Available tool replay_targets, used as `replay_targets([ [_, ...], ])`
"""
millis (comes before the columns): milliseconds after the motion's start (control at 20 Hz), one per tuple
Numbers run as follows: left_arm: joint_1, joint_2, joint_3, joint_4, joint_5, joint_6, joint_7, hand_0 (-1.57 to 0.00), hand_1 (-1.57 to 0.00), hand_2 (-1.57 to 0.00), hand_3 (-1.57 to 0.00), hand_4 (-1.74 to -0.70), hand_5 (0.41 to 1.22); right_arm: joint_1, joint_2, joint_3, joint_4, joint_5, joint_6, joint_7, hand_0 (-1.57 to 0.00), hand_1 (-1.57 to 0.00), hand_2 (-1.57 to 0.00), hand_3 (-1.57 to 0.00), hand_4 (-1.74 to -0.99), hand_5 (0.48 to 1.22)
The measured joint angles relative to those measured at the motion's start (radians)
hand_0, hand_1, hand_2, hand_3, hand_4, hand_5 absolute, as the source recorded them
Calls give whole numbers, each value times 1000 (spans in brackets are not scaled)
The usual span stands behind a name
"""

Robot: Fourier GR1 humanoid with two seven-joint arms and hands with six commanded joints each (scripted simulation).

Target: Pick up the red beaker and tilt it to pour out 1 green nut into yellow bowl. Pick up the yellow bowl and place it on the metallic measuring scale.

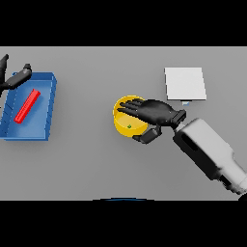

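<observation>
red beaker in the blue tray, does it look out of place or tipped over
Yes. The red beaker lies flat on its side, aslant in the blue tray, not upright. One green nut sits in the yellow bowl; nothing looks spilled on the table.

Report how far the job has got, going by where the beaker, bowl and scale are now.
Pouring looks done: a green nut lies in the yellow bowl, and the red beaker lies in the blue tray, by the left hand. In hand: the right hand curls over the bowl's rim, with the bowl apparently on the table. Left: moving it to the metallic measuring scale.
</observation>
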Motion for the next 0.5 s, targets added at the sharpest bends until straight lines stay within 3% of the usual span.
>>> replay_targets([
  [400, 1, 6, 5, 5, 5, -10, -3, 1, 1, 1, 1, -790, 727, -33, 21, 44, 103, 28, 19, -24, 1, 1, 1, -1, -1281, 702],
  [500, -1, 4, -2, -4, -2, 1, 12, 1, 1, 1, 1, -794, 728, -24, 15, 46, 95, 17, 34, -49, 1, 1, -4, -15, -1286, 710],
])
